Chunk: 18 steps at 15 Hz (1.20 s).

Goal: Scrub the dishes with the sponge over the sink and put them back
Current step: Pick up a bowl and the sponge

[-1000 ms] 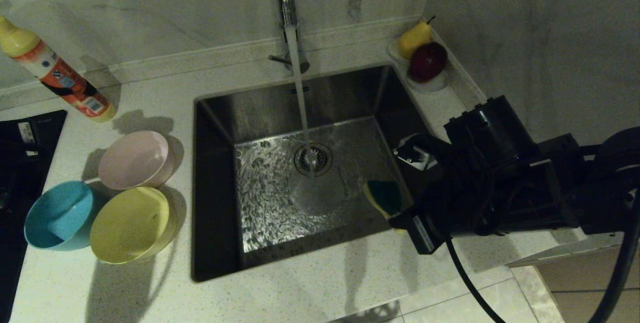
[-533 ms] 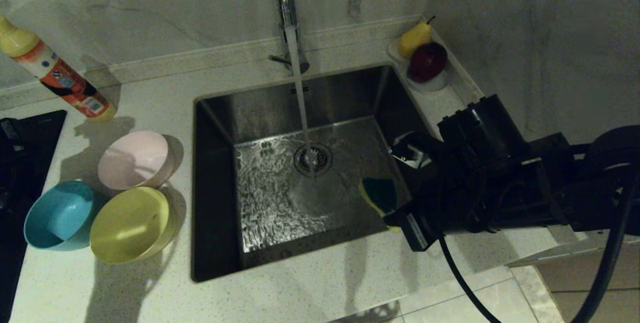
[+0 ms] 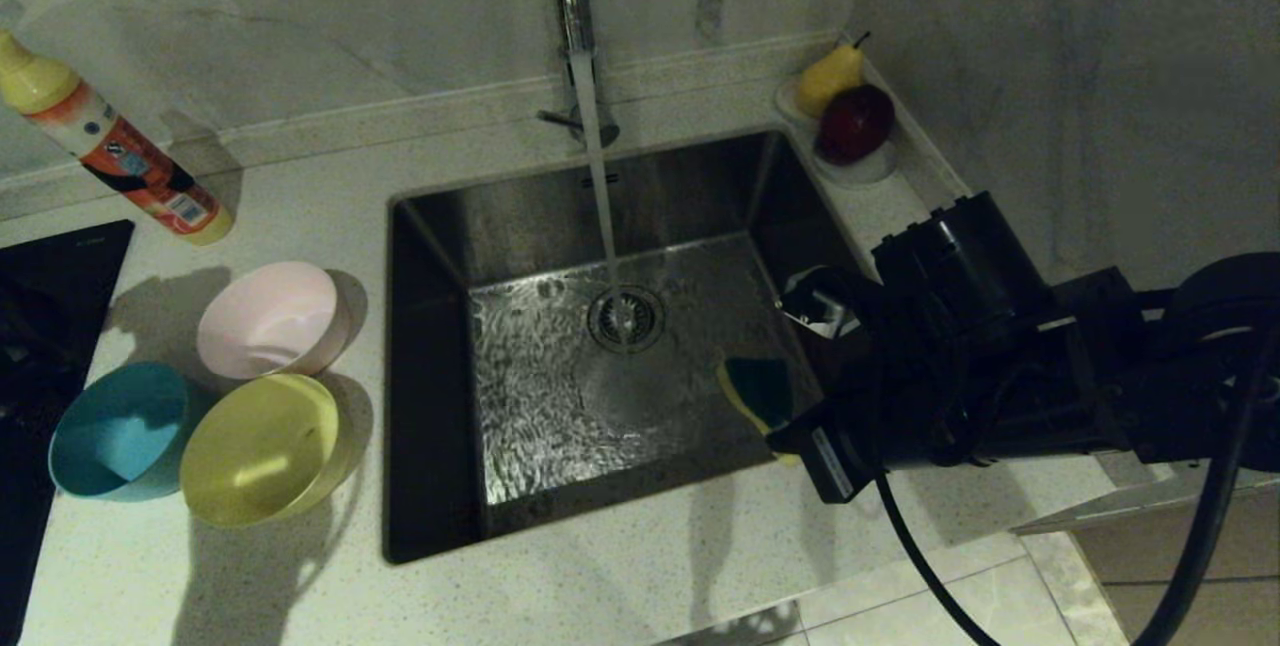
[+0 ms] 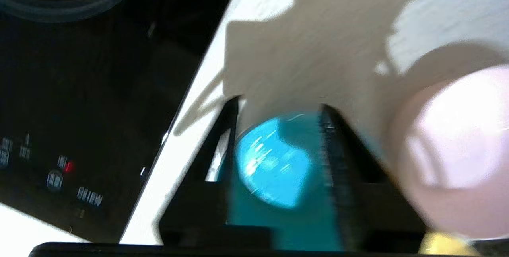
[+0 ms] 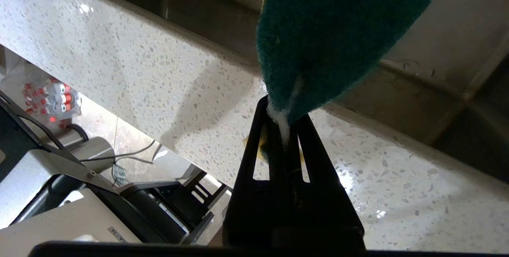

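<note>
Three bowls grouped left of sink | left gripper spread above blue bowl, near hob edge | right gripper pinching sponge over sink's right front rim

I see three bowls on my worktop, which is off-white with fine dark speckles. The pink bowl is pale, the blue bowl a bright turquoise, the yellow bowl a dull lemon. At three o'clock of them the sink is brushed grey steel with a rippled shine on its floor. The sponge shows a dark green face over a yellow edge, in my black right claw. My left claw is black too. At eleven o'clock a bottle is white and orange with a yellow cap. A yellow pear and dark red apple sit at one o'clock.
</note>
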Available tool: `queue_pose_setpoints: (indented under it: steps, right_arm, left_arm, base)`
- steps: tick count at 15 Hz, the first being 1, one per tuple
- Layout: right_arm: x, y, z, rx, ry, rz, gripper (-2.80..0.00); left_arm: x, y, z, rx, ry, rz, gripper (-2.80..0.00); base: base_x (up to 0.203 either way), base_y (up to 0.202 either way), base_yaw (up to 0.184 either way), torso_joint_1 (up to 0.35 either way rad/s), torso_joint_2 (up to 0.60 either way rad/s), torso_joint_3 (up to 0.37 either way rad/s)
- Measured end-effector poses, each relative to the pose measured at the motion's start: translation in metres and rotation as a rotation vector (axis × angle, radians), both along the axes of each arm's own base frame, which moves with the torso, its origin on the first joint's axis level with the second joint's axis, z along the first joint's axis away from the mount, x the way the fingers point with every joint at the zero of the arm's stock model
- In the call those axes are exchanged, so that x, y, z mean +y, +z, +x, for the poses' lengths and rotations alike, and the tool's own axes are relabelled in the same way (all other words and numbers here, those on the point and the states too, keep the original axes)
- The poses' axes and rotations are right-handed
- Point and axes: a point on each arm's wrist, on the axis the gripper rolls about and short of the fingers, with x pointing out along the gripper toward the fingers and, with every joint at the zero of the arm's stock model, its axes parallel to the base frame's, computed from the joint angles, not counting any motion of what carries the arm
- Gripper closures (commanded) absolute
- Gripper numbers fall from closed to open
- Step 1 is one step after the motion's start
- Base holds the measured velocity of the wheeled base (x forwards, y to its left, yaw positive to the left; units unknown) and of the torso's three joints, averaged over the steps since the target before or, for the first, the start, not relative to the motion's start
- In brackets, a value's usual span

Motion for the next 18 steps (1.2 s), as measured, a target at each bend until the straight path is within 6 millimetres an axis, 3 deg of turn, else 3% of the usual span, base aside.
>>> queue_pose_setpoints:
  steps: [8, 18]
  right_arm:
    - [0.001, -0.002, 0.001, 0.004, 0.001, -0.004, 0.00]
    - [0.002, -0.003, 0.003, 0.006, -0.001, -0.006, 0.00]
  left_arm:
    - [0.013, -0.030, -0.006, 0.064, 0.059, -0.080, -2.80]
    - [0.021, -0.057, 0.002, 0.108, 0.061, -0.191, -2.80]
  base:
    - [0.000, 0.000, 0.000, 0.000, 0.00, 0.000]
    - [0.000, 0.000, 0.000, 0.000, 0.00, 0.000]
